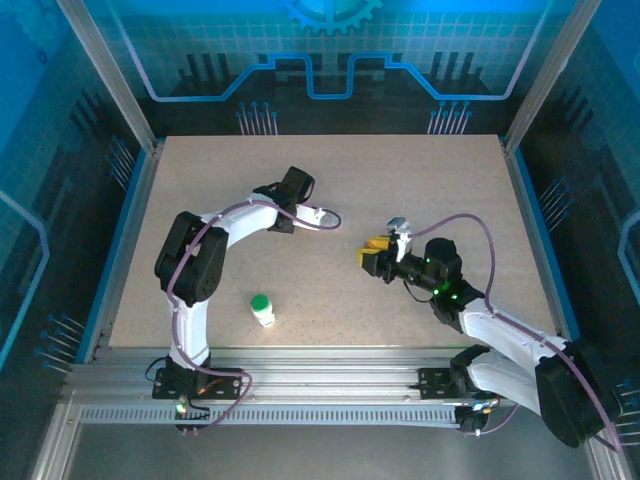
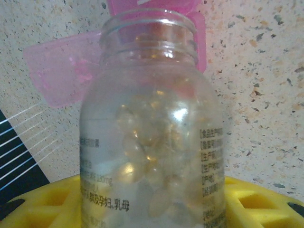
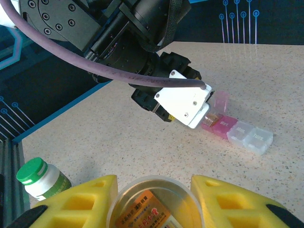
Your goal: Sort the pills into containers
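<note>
My left gripper (image 2: 152, 211) is shut on a clear bottle (image 2: 152, 109) that is uncapped and holds several amber softgel pills (image 2: 145, 142). The bottle's mouth points at an open pink compartment (image 2: 57, 71) of a pill box (image 3: 243, 134). From above, the left gripper (image 1: 308, 213) sits mid-table at the pill box (image 1: 328, 216). My right gripper (image 3: 154, 197) is shut on a round translucent cap (image 3: 152, 209) with an orange label showing inside; it hovers right of centre (image 1: 373, 257). A white bottle with a green cap (image 1: 262, 310) stands upright near the front edge.
The pill box has pink and clear compartments in a row, one pink lid (image 3: 221, 100) raised. The left arm's cable (image 3: 95, 66) and wrist cross the top of the right wrist view. Metal posts and a blue rim (image 1: 125, 225) border the table.
</note>
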{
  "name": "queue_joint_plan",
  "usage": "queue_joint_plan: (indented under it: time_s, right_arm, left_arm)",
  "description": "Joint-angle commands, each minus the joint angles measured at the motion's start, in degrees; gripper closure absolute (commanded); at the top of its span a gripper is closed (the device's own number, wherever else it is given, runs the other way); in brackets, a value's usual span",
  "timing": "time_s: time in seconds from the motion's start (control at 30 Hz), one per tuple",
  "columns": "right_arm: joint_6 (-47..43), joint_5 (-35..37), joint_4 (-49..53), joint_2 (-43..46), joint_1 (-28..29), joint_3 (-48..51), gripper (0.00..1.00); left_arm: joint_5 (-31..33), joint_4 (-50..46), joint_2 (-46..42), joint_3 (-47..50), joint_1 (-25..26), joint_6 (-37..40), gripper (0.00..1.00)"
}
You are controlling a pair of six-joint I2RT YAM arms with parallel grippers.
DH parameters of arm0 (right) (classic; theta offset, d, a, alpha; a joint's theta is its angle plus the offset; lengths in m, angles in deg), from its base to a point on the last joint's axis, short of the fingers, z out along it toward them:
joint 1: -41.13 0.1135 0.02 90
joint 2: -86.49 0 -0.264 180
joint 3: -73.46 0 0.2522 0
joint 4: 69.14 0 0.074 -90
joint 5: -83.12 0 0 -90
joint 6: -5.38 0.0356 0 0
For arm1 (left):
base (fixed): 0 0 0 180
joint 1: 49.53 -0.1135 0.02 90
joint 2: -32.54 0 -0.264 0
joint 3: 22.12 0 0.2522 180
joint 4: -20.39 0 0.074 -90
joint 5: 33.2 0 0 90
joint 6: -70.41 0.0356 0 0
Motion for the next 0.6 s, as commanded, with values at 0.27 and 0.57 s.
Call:
queue_joint_plan:
  time_s: [0.27, 0.57]
  right_arm:
    - [-0.2, -0.5, -1.3, -0.7, 0.8, -1.2, 1.0]
    - [-0.3, -0.5, -1.4, -1.4, 1.1, -1.4, 1.0]
  left_arm:
    - [-2.2, -1.4, -2.1, 1.0, -1.0, -4.6, 1.0]
    - [-3.1, 0.0, -2.4, 2.7, -1.4, -7.4, 1.0]
